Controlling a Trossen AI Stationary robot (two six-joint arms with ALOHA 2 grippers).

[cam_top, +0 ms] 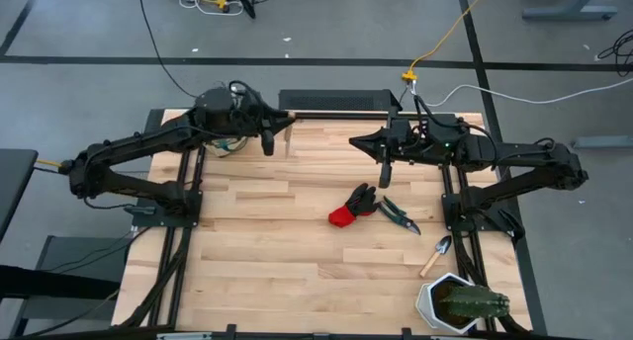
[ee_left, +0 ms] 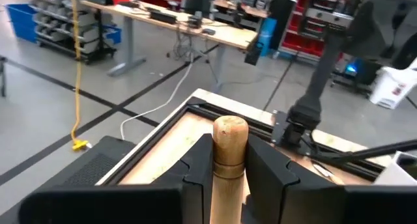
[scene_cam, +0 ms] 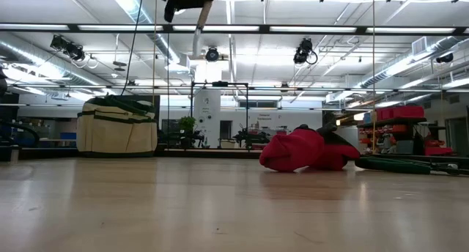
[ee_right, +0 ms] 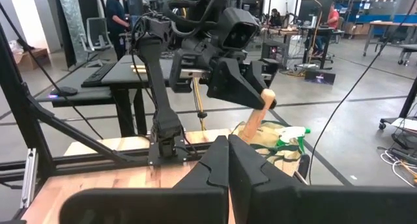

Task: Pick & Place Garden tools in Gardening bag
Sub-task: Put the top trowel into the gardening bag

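Wooden handle (ee_left: 229, 160) first: your left gripper (ee_left: 229, 175) pinches a trowel by it, the rounded end poking up between the two dark fingers (ee_left: 199, 168). That gripper sits high at the table's far left corner, over the gardening bag (scene_cam: 117, 126), beige fabric with green trim. From your right wrist view the same handle shows tilted under the left gripper, with the bag's rim and a bit of green spray bottle (ee_right: 291, 138) just beneath it.

Mid-table lies the red-and-black glove (cam_top: 353, 206), with the dark-handled pruning shears (cam_top: 398, 214) just beside it on the right arm's side. A second wooden-handled trowel (cam_top: 436, 255) lies nearer the front right, close to the white pot with cactus (cam_top: 457, 303).

Your right gripper (ee_right: 228, 160) has its fingers pressed together, holding nothing, raised over the table's far side, above the glove and shears.
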